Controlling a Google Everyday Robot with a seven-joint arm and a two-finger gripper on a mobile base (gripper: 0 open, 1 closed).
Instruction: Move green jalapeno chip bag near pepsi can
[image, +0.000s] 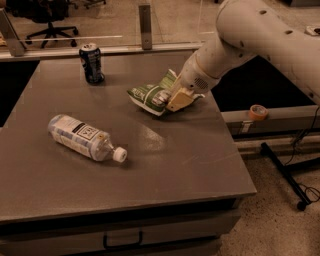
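Fingers (181, 98) of the gripper (174, 98) pinch the green jalapeno chip bag (148, 96) near its middle; it could slip free short of the pepsi can (92, 63).

No word, brand or number can be read. The small dark blue drink can (92, 63) with a silver top carries pale markings too faint to make out. The clear plastic bottle (85, 138), lying on its side, has a white label with a dark square, illegible. The crinkly green snack bag (149, 96) shows a white panel with unreadable print; the gripper (176, 99) clamps its middle.
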